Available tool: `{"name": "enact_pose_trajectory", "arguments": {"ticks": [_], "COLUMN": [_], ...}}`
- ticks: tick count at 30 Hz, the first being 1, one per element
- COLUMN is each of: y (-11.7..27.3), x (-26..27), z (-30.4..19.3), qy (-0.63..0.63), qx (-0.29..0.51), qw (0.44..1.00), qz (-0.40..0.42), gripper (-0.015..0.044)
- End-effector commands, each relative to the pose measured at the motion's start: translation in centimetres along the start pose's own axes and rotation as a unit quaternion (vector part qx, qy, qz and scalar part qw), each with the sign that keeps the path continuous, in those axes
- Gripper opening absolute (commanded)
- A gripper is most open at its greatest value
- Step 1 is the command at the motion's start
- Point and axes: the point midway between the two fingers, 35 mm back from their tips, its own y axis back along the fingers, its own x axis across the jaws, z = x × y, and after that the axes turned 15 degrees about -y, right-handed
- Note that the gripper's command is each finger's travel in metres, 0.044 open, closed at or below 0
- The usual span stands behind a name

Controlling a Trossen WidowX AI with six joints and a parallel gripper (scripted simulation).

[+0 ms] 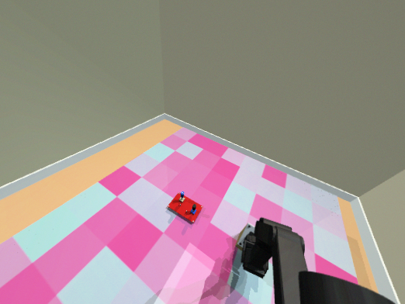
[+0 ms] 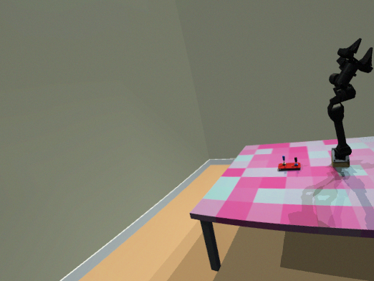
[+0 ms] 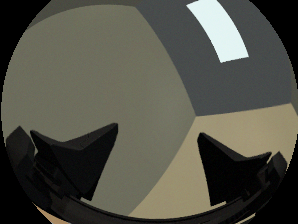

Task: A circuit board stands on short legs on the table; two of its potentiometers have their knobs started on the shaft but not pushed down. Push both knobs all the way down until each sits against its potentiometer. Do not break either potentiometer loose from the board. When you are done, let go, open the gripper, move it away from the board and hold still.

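Note:
The red circuit board [image 1: 189, 204] [image 2: 286, 167] stands low on the table. A blue knob [image 1: 182, 193] [image 2: 284, 157] sits high on its shaft, with a gap above its pale potentiometer [image 1: 181, 199] [image 2: 284, 163]. A black knob [image 1: 194, 207] [image 2: 296, 158] stands above a blue potentiometer [image 1: 193, 212] [image 2: 296, 165]; the gap there is too small to judge exactly. Both look upright. My gripper [image 2: 365, 44] [image 3: 160, 132] is open and empty, pointing upward high above the table, far to the right of the board in the exterior view. The wrist view does not show the board.
The arm's base [image 2: 340, 163] stands on the checkered table [image 1: 133, 248] [image 2: 247, 211], to the right of the board. The arm [image 1: 289, 252] [image 2: 339, 130] rises from it. The table's front edge and a leg [image 2: 211, 247] show in the exterior view. The wrist view shows walls and a bright ceiling panel [image 3: 225, 32].

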Motion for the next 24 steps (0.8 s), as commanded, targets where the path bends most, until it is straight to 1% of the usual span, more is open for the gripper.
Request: {"name": "enact_pose_trajectory", "arguments": {"ticks": [1, 5, 8, 15, 24], "y": [0.0, 0.1, 0.5, 1.9, 4.1], "x": [-0.1, -1.5, -2.5, -3.6, -4.8], "z": [-0.1, -2.5, -5.8, -10.8, -15.6], "qy": [-0.001, -0.015, -0.023, -0.028, 0.0], "qx": [0.001, 0.019, 0.061, 0.128, 0.204], "qw": [1.0, 0.999, 0.996, 0.987, 0.972], "qz": [-0.002, -0.037, -0.059, -0.095, -0.121], "gripper": [0.0374, 0.0269, 0.019, 0.0006, 0.0]}}
